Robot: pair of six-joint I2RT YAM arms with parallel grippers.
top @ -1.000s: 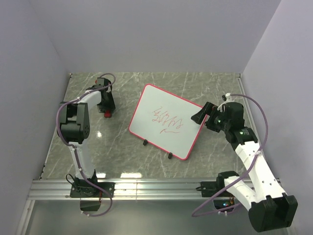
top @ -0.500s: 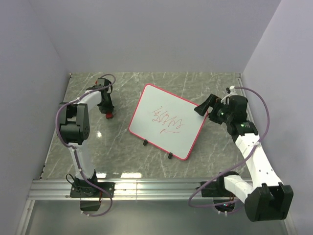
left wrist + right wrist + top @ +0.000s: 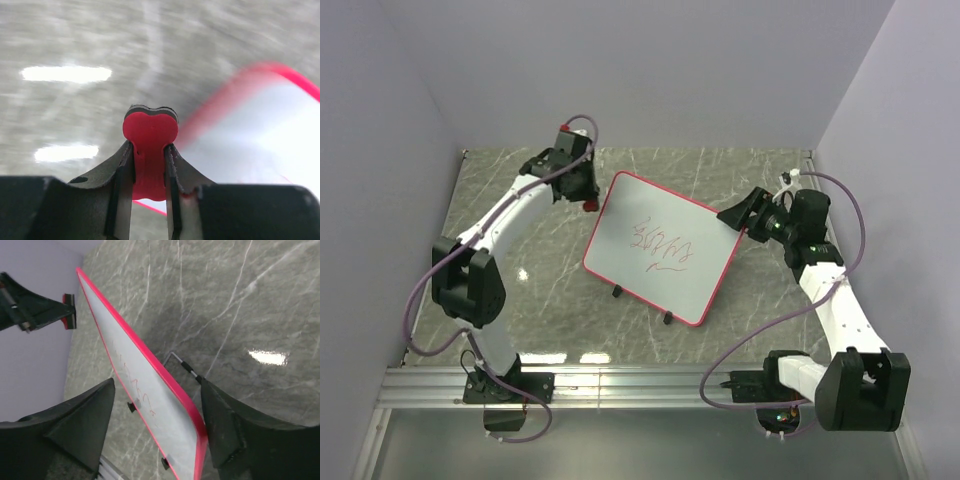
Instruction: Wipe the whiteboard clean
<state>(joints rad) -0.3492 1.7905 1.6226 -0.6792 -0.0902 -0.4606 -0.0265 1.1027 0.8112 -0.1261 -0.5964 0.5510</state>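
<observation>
The whiteboard (image 3: 660,250), white with a red-pink frame and red scribbles, stands tilted on the marble table. It also shows in the right wrist view (image 3: 150,390) and blurred in the left wrist view (image 3: 270,125). My left gripper (image 3: 582,194) is shut on the small red-and-black eraser (image 3: 149,145), held above the table beside the board's upper left corner. The eraser shows in the top view (image 3: 588,204) and far off in the right wrist view (image 3: 69,311). My right gripper (image 3: 738,218) is open, its jaws straddling the board's right edge without touching it.
The board rests on a wire stand (image 3: 186,366) behind it and small black feet (image 3: 616,292). The marble table (image 3: 750,180) is walled by lilac panels on three sides. A metal rail (image 3: 640,385) runs along the near edge.
My left arm lifted the eraser from the table at the far left and carried it right and back, to the board's upper left corner. My right gripper moved a little back along the board's right edge.
</observation>
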